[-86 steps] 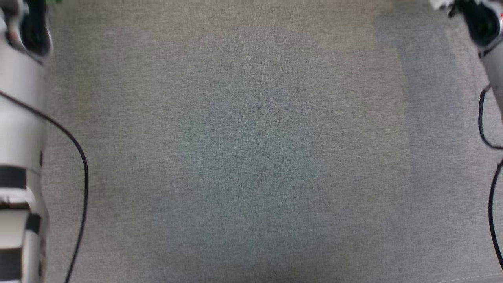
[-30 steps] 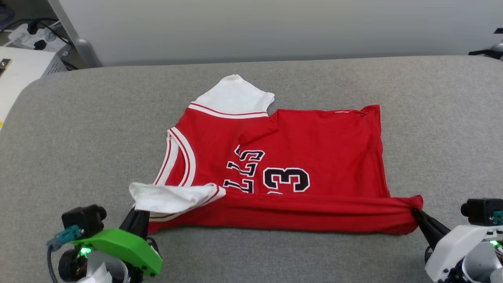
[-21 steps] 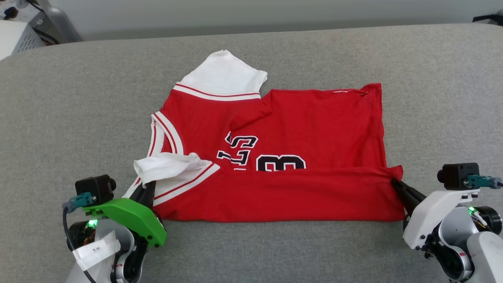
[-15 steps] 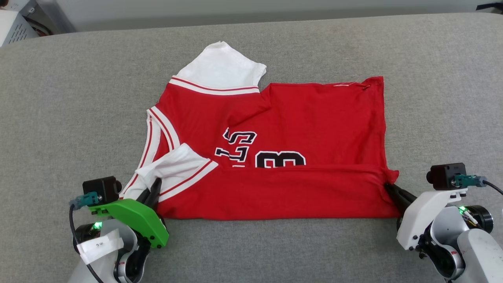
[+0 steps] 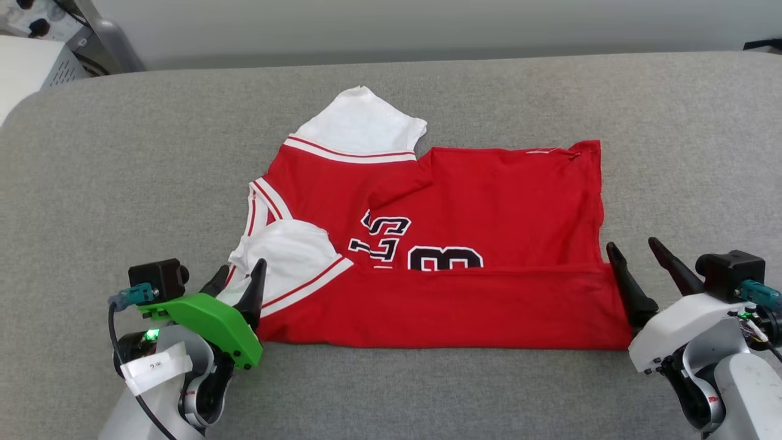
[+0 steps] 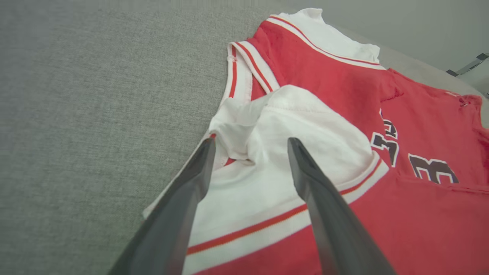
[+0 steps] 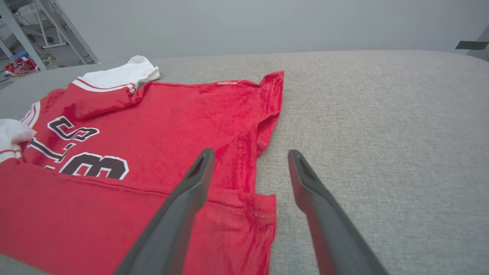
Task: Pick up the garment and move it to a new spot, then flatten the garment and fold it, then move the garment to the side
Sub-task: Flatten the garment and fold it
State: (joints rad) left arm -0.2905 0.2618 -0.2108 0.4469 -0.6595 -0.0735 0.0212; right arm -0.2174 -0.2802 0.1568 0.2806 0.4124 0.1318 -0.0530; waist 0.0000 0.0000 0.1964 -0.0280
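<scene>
Both jaws wide open, empty: left over white sleeve (image 6: 305,126) of garment (image 5: 489,195), right straddling its hem corner (image 7: 244,214).

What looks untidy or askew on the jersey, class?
On the jersey, the near white sleeve lies crumpled, sticking out past the fold at the left corner; a diagonal crease runs below the far sleeve.

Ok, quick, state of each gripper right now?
Left gripper: open, holding nothing, tips at the garment.
Right gripper: open, holding nothing, at the garment's edge.
</scene>
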